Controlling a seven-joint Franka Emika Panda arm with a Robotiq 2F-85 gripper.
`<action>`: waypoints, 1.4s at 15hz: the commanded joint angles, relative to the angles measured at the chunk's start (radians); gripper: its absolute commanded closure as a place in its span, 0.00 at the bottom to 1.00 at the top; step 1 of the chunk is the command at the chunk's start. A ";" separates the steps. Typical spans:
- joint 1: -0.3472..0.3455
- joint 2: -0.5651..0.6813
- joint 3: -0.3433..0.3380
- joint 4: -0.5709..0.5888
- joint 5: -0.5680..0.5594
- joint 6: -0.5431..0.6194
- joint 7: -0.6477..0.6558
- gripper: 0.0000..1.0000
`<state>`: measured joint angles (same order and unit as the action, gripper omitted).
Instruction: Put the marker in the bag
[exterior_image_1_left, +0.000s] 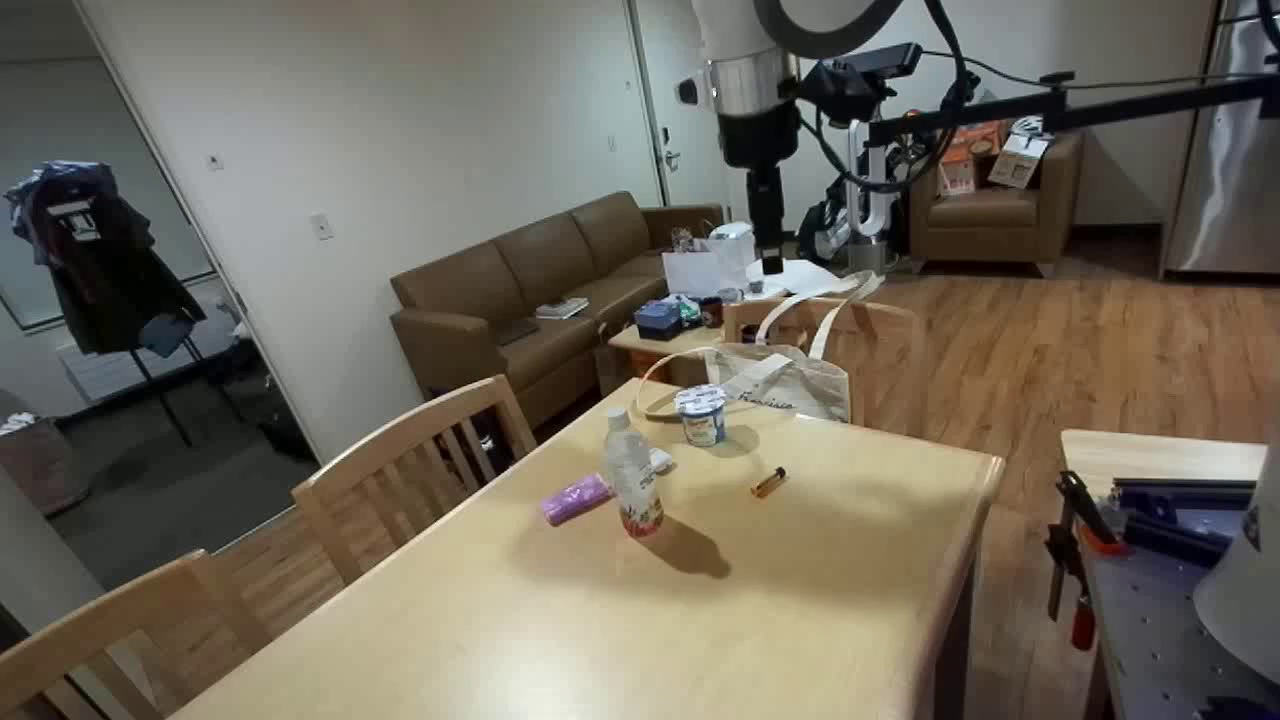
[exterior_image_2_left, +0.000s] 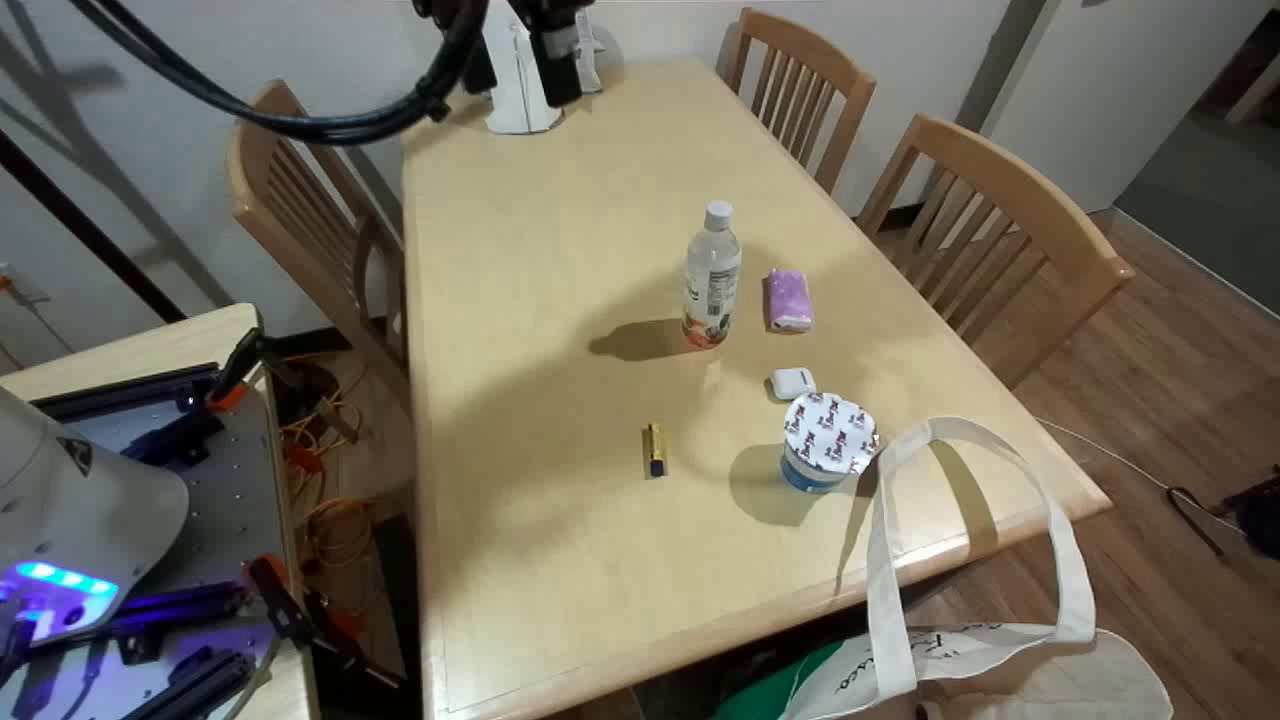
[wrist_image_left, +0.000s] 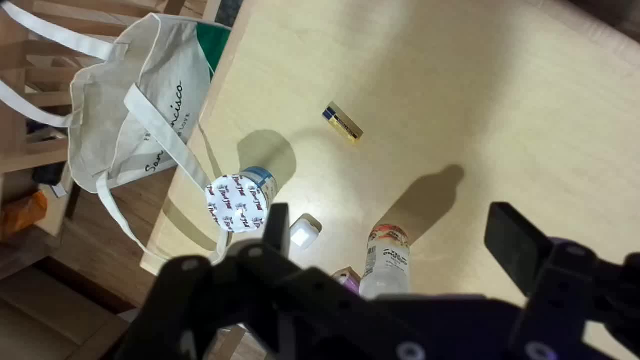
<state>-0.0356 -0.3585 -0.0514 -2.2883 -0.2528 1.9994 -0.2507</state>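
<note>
The fingers (wrist_image_left: 515, 247) are standing wide apart, high above the table (wrist_image_left: 550, 125); the marker (wrist_image_left: 343, 125) is lying clear of them, out on the open tabletop.

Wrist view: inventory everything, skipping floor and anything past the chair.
small marker: 1, yellow and navy, on table
canvas tote bag: 1, cream and green, mostly past table edge
round lidded cup: 1, white and blue, near bag
small rounded case: 1, white, near cup
plastic bottle: 1, clear, reddish base, upright on table
wrapped packet: 1, purple, by bottle
wooden table: 1, pale, centre
slatted chair: 1, brown, behind bag
gripper: 1, black, open above table
</note>
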 joint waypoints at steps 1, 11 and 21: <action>0.004 0.000 -0.003 0.002 -0.001 -0.003 0.001 0.00; 0.057 0.216 -0.035 0.108 -0.003 0.077 -0.447 0.00; 0.007 0.511 -0.007 0.201 0.098 0.089 -0.745 0.00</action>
<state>-0.0047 0.1551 -0.0839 -2.0877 -0.1507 2.0904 -0.9990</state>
